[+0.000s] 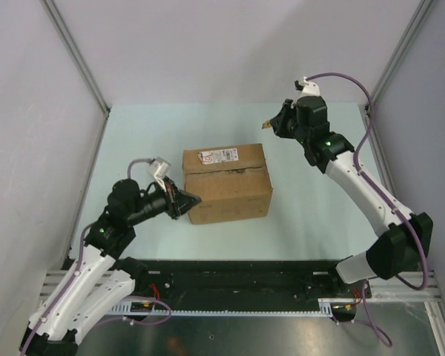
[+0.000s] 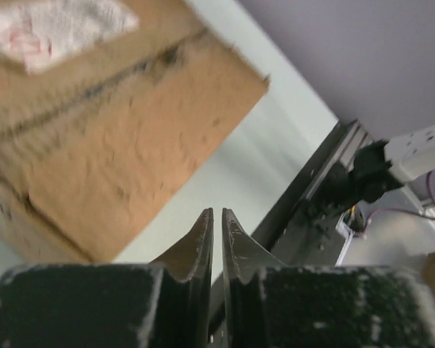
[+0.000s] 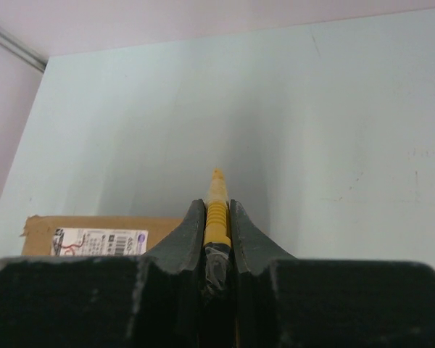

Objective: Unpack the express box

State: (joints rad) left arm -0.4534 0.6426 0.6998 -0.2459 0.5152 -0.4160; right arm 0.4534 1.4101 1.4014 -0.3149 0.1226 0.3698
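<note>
The express box (image 1: 226, 182) is a brown cardboard carton with a white label (image 1: 219, 156), standing mid-table with its flaps shut. It also shows in the left wrist view (image 2: 109, 138) and in the right wrist view (image 3: 94, 235). My left gripper (image 1: 193, 199) is shut and empty, its tips at the box's near left corner; the left wrist view (image 2: 217, 217) shows the jaws nearly together with nothing between. My right gripper (image 1: 271, 124) is raised above the table beyond the box's far right corner, shut on a yellow utility knife (image 3: 216, 210) that points forward between the fingers.
Grey walls enclose the pale table (image 1: 319, 193) on three sides, with metal corner posts (image 1: 78, 59). A black rail (image 1: 230, 285) runs along the near edge by the arm bases.
</note>
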